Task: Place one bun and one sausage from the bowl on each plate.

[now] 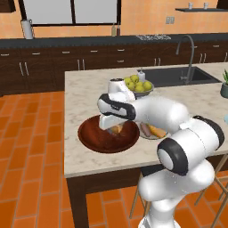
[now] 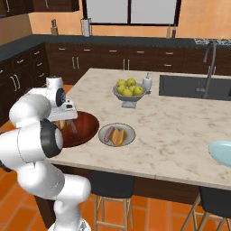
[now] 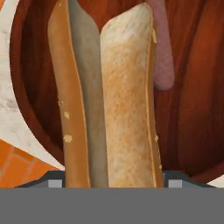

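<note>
My gripper hangs over the dark red-brown wooden bowl, shut on the tan-brown bun, which stands lengthwise between the fingers. One pinkish sausage lies in the bowl behind the bun. To the bowl's right, the small grey plate holds a sausage and the orange-yellow bun. The pale blue plate lies at the counter's far right, cut off by the frame.
A grey footed bowl of yellow-green apples stands behind the plates, with a white bottle beside it. The sink and tap lie further right. Stools stand under the counter's near edge.
</note>
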